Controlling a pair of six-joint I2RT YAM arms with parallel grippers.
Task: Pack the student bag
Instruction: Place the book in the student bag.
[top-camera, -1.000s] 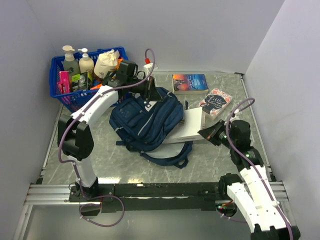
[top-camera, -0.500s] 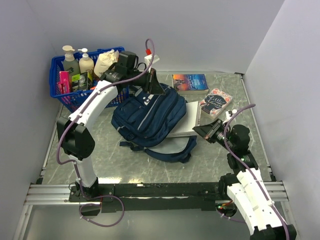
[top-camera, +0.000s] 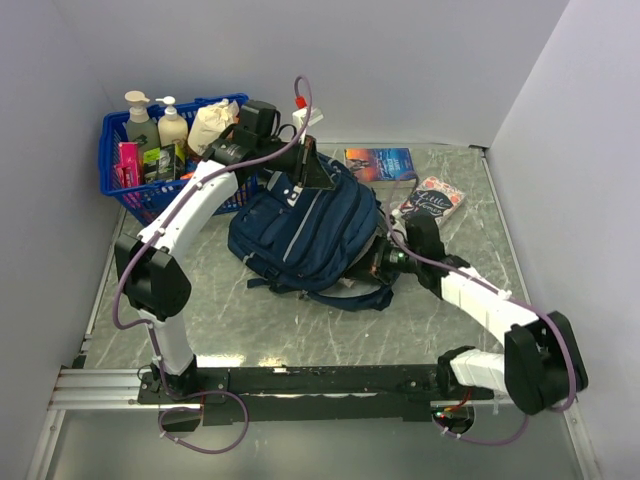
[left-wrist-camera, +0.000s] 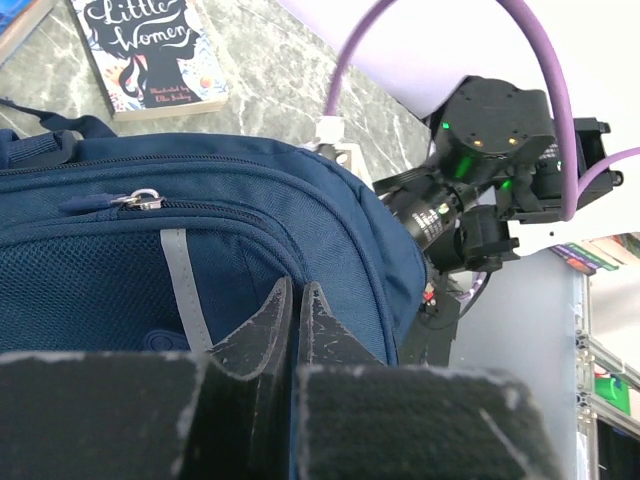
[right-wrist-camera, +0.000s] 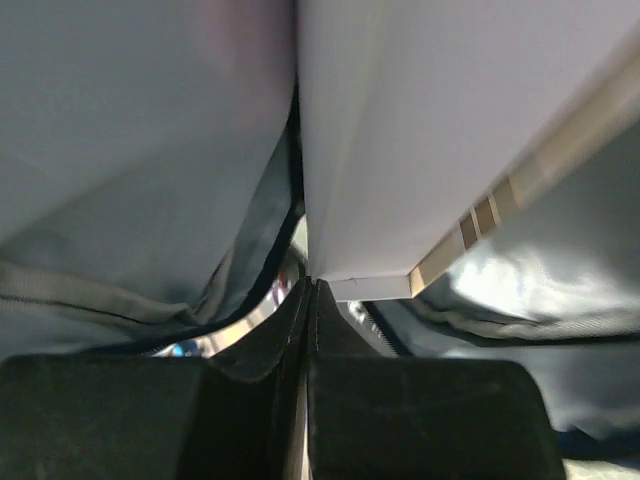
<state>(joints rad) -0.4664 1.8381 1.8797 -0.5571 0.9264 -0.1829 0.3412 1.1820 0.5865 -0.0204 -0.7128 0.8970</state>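
Grey marbled table (top-camera: 200, 290), pale walls (top-camera: 400, 60); left jaws clamped on student bag (top-camera: 300, 235); right jaws together

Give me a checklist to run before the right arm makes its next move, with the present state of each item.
1. Left tool shut on the top of the navy blue fabric backpack: ok.
2. Right tool shut, inside the backpack: ok.
3. Flat white book inside the backpack, lining on both sides: ok.
4. Right tool actually gripping that book: no.
5. All books packed: not ok; the "Little Women" paperback lies on the grey marble table.
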